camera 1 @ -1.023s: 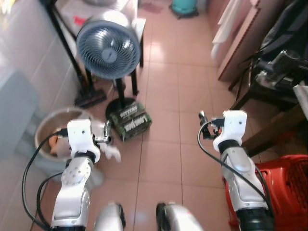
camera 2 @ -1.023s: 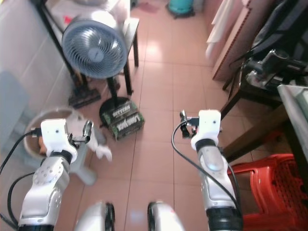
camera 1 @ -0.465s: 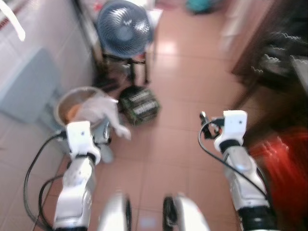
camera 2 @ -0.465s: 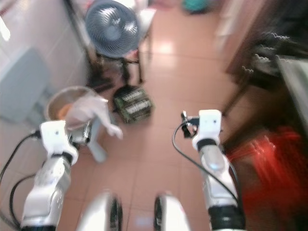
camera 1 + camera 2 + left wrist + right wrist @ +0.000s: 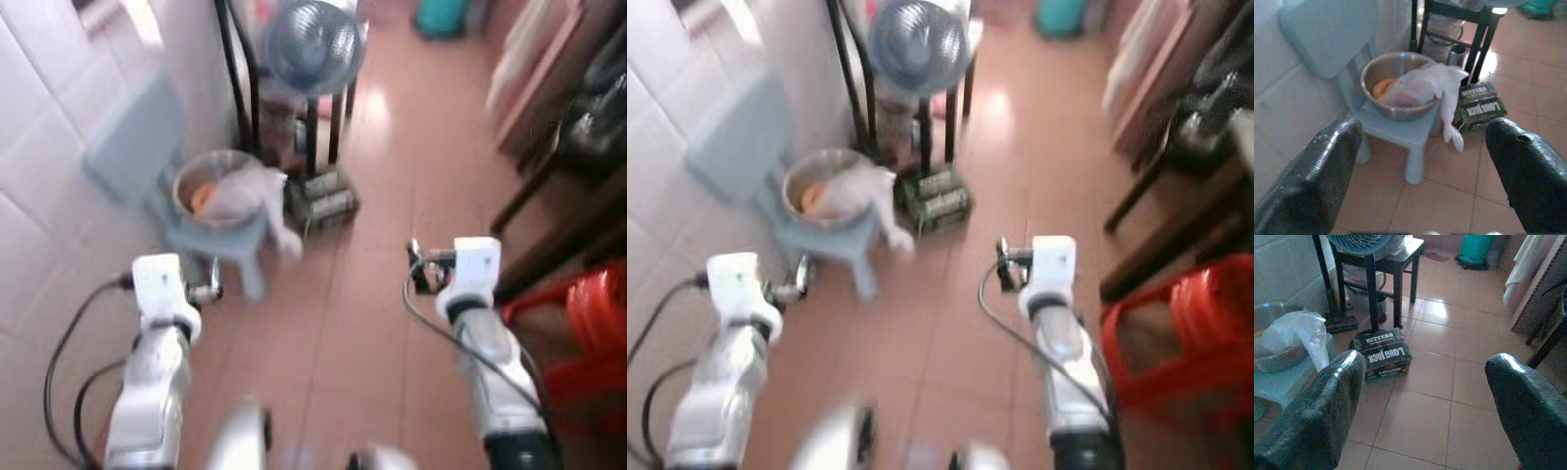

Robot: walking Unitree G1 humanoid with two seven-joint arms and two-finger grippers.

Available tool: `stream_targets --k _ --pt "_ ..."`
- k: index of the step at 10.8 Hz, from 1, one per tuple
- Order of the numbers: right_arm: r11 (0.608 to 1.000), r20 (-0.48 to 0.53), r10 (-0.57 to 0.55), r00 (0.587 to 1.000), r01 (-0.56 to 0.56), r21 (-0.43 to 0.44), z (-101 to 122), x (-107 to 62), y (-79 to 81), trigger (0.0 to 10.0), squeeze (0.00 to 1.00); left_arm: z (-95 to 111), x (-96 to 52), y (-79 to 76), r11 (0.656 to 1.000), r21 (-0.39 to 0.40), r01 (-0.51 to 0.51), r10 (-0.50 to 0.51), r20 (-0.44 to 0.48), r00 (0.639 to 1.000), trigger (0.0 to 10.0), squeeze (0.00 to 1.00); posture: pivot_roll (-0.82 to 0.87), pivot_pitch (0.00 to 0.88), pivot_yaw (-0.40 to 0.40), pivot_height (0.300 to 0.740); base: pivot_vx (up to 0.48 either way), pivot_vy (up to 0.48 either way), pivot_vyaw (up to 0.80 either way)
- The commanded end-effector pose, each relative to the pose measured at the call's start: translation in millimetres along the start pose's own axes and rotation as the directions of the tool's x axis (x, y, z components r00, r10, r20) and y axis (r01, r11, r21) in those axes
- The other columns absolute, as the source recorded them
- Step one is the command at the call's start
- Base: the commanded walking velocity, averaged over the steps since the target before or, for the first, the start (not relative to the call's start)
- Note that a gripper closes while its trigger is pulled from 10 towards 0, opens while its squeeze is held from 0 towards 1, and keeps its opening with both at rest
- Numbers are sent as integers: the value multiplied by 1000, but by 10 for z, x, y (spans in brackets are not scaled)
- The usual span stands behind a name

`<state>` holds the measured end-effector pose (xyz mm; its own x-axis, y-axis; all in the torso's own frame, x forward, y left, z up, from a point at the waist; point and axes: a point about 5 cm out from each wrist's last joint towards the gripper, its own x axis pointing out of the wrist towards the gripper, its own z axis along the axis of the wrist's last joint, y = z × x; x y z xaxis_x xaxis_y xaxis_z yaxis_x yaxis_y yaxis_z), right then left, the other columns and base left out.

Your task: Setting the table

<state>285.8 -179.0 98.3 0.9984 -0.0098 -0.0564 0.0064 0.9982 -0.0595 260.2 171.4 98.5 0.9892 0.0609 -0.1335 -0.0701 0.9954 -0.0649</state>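
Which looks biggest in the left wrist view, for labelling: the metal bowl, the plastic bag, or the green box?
1. Metal bowl, widest.
2. Plastic bag, draped over the bowl's rim; close to the bowl in size, so unsure.
3. Green box, smallest, though it sits farther back.

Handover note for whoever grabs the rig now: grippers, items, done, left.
Left gripper: open, empty, raised toward the steel bowl.
Right gripper: open, empty, held out over the floor tiles.
Bowl sits on a small blue stool by the tiled wall, with something orange inside and a white plastic bag draped over its rim. Dark carton on the floor beside it, fan behind.
Done: nothing picked up.
Left: all of the table setting. Head views are blurred.
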Motion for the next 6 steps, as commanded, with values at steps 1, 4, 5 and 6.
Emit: stream_targets --k 1,4,5,6 --pt "1000 8 -7 1000 7 0 24 -3 0 10000 0 34 -3 -7 1000 13 13 -13 21 1000 10000 0 -27 193 -40 740 0 480 -800" --pt "1000 2 -4 1000 4 -1 12 -13 5 10000 0 22 -12 -3 1000 -18 8 -8 13 1000 10000 0 -28 196 -44 740 0 0 -800" --pt "1000 -2 -2 1000 2 -3 3 -24 11 10000 0 13 -16 -14 998 -63 22 -21 6 1000 10000 0 -28 196 -46 740 0 0 -800" --pt "1000 -5 0 1000 0 -3 0 -26 14 10000 0 6 -18 -14 997 -78 14 -14 1 1000 10000 0 -29 193 -50 740 0 0 -800"
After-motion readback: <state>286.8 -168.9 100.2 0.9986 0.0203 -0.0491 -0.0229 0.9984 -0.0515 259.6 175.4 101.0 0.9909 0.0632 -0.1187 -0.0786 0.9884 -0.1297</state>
